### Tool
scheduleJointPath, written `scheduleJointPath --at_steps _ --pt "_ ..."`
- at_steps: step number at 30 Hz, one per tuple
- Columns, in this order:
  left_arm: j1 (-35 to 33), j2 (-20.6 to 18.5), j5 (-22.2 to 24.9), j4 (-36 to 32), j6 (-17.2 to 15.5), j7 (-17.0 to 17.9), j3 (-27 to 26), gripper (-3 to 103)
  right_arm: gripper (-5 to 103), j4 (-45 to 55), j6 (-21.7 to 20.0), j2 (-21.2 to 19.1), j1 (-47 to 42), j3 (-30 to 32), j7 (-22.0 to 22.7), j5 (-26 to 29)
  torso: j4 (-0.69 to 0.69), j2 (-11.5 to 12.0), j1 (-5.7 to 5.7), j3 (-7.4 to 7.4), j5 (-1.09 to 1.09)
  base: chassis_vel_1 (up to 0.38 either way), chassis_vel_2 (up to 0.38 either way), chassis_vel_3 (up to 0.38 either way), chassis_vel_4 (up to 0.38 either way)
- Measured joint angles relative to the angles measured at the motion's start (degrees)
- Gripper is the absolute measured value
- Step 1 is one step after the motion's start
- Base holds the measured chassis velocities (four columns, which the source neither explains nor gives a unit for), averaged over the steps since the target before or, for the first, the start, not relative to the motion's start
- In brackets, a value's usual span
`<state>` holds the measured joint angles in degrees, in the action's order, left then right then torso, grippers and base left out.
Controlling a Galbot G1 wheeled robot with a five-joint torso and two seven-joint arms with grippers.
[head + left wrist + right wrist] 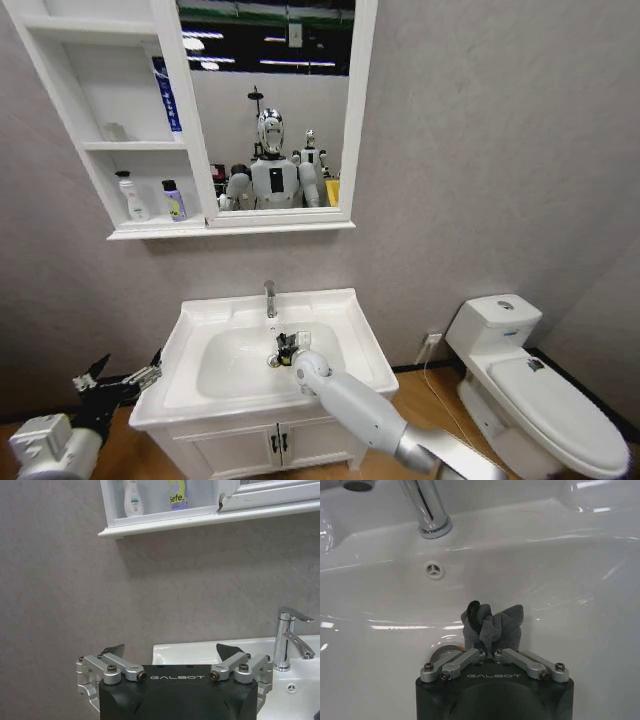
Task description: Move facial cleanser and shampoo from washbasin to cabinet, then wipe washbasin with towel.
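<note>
My right gripper (286, 350) is down in the bowl of the white washbasin (350, 325), just in front of the chrome tap (270, 298). It is shut on the bunched dark towel (494, 623), which sits against the bowl (545, 580) by the drain. Two bottles stand on the cabinet's (120, 232) lowest shelf: a white pump bottle (133, 197) and a purple-labelled one (174, 201). Which is the facial cleanser and which the shampoo I cannot tell. My left gripper (120, 378) hangs open and holds nothing, left of the washbasin, at rim height or a little above.
A white toilet (540, 390) stands at the right against the grey wall. The two-door vanity cupboard (275, 442) sits under the basin. A blue pack (166, 95) stands on a higher shelf. The mirror (275, 110) reflects the robot.
</note>
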<state>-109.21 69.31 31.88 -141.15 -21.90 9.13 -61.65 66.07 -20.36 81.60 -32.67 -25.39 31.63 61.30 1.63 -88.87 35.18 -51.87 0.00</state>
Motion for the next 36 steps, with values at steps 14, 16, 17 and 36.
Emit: scheduleJointPath --at_steps 14,16,17,36 --pt "0.0 0.0 0.0 0.0 0.0 0.0 0.0 100 3 -19.19 0.2 9.37 5.64 -1.06 -8.86 -0.55 0.0 0.01 0.02 0.0 -0.01 0.0 0.0 0.0 0.0" --pt "0.0 0.0 0.0 0.0 0.0 0.0 0.0 100 3 -20.06 0.22 10.05 6.03 -1.27 -9.18 -0.47 -0.01 0.01 0.02 0.0 -0.01 0.0 0.0 0.0 0.0" --pt "0.0 0.0 0.0 0.0 0.0 0.0 0.0 100 3 -21.41 0.26 10.62 6.62 -1.62 -9.61 -0.22 -0.02 0.01 0.01 0.0 0.01 0.0 0.0 0.0 0.0" --pt "0.0 0.0 0.0 0.0 0.0 0.0 0.0 100 3 -21.57 1.81 10.59 5.01 -5.5 -14.63 -2.92 0.03 0.01 0.02 -0.01 -0.01 0.0 0.0 0.0 0.0"
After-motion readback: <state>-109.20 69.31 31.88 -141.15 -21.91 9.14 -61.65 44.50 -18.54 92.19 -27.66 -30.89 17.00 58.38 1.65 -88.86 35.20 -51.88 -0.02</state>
